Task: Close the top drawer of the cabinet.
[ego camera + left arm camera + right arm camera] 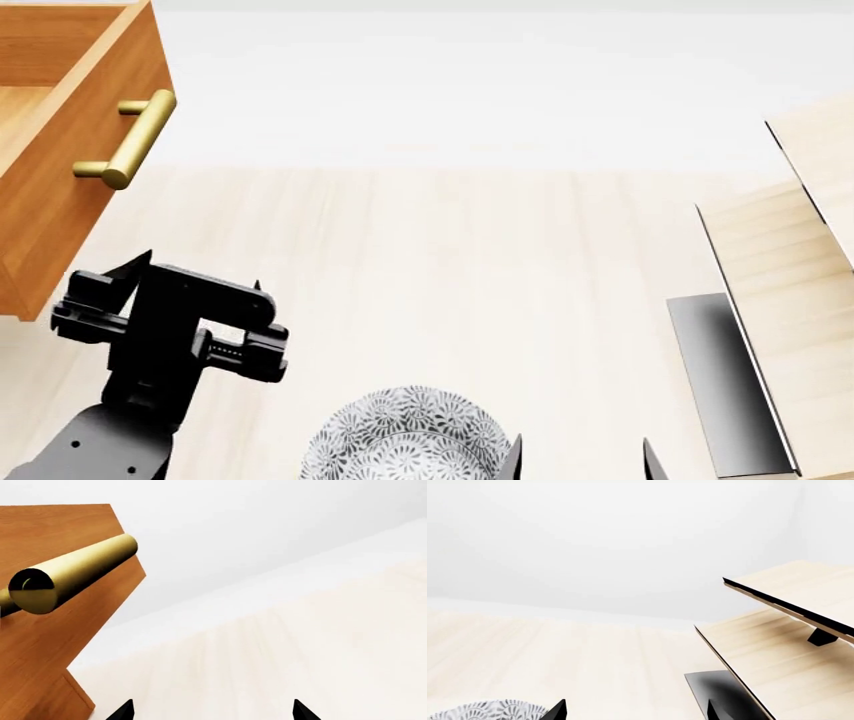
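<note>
The top drawer (pixel 74 130) sticks out into the room at the far left of the head view, pulled open, and we can see a bit of its bare inside. But let us start close to the robot. Nearest to it, low in the middle, sits a round bowl (pixel 407 440) with a gray and white flower pattern. Just to the right of the bowl, two black tips of the right gripper (pixel 581 458) poke up with a gap between them, so that hand is spread apart and holds nothing. On the left, the black left gripper (pixel 212 711) hangs just in front of the drawer's front panel, below the handle. In the left wrist view its two tips stand wide apart with only floor between them, so this hand is loose too and grips nothing. It is near the drawer, but I cannot tell if it touches. A little farther on is the brass bar handle (pixel 130 138) on the flat front of the drawer. On the right side stands a pale wood rack (pixel 787 300) with slanted boards on a black base (pixel 721 385). The pale wood floor (pixel 467 280) runs far back to a white wall.
</note>
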Tool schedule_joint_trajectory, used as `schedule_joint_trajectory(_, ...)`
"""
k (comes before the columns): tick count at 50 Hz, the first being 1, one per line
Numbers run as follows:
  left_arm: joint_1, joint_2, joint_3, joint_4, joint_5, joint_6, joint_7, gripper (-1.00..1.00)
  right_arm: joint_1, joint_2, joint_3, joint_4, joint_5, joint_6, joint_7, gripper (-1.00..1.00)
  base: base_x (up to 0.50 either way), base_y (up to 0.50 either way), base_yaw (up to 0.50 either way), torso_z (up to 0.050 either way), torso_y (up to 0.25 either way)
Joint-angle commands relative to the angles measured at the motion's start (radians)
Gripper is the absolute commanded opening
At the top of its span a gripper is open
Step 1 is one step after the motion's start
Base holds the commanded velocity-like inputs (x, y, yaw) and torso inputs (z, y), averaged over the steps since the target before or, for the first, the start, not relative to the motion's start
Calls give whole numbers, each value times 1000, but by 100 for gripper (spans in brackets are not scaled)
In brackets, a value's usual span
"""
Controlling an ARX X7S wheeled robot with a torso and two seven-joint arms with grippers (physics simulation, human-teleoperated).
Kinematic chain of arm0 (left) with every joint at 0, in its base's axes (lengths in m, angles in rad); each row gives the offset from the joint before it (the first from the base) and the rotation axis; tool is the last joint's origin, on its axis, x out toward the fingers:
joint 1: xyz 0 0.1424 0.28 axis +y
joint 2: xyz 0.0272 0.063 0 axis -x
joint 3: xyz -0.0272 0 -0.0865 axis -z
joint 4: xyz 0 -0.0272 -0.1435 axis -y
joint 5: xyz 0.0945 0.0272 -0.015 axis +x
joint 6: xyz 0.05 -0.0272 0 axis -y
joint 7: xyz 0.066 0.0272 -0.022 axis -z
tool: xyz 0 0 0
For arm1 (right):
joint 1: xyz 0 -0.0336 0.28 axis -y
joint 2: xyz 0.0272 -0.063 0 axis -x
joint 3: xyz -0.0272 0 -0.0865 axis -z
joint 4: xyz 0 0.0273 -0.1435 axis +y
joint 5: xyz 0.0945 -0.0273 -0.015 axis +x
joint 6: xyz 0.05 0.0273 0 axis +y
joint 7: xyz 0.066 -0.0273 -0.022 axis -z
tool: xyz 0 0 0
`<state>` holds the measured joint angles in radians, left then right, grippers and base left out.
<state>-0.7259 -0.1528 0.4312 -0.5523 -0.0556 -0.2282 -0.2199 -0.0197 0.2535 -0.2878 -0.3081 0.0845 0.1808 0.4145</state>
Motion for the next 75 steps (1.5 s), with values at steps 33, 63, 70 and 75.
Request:
schedule_joint_trajectory(33, -609, 36, -589, -757, -2, -163, 16, 100, 20, 15, -15, 35, 18, -4, 6, 100, 0, 0, 0, 0, 0)
schedule_joint_trajectory(63, -691, -173, -770, -756, 50, -128, -99, 100, 44, 17, -21, 67, 27, -5, 16, 100, 0, 0, 0, 0, 0)
schedule_joint_trajectory(70, -684, -214, -801, -757, 44, -118, -104, 100, 46, 21, -17, 63, 32, 0, 19, 100, 0, 0, 0, 0, 0)
schedule_joint_trajectory(75, -690, -256, -827, -756, 41, -89, -95, 100, 50, 22, -15, 70, 37, -2, 19, 100, 0, 0, 0, 0, 0)
